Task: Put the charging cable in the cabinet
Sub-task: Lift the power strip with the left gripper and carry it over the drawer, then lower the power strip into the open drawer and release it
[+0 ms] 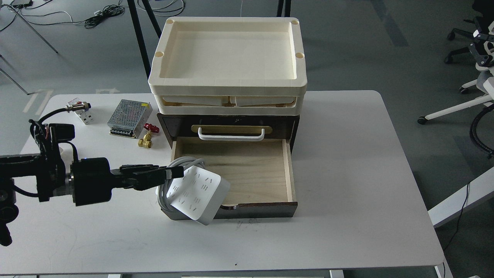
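- Left claw (175,172): pinching the white power strip (197,193) at its upper-left edge.
- White power strip: tilted over the front-left corner of the cabinet (231,162) drawer, above the bench (347,173).

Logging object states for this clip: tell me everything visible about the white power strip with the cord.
The white rectangular plastic power strip has rounded corners and several groups of socket slots on its upper face. Its thick white cord is looped around its left side. It is tilted, hanging over the front left corner of the open light plywood drawer of the dark brown wooden cabinet, partly overlapping the drawer's front edge. The black left gripper holds it at its upper left, jaws closed over the cord and strip edge.
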